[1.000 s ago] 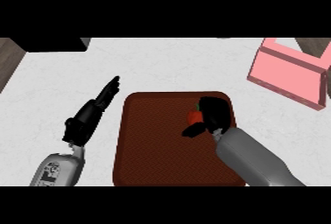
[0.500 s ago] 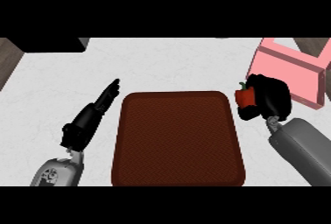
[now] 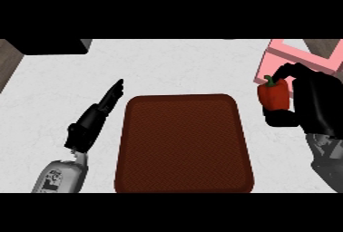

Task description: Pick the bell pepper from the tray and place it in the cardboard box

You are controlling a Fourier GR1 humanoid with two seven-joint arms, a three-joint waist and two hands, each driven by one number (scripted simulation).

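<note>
While the brown tray is lying bare on the white counter, the red bell pepper is hanging off to its right, clear of the tray's rim and just in front of the pink cardboard box at the upper right corner; what is sitting inside the box is not showing. The right hand is curling its fingers and thumb around the pepper, holding it upright with the green stem pointing up; the left hand is lying just left of the tray, fingers straight and released, pointing away toward the counter's far side.
</note>
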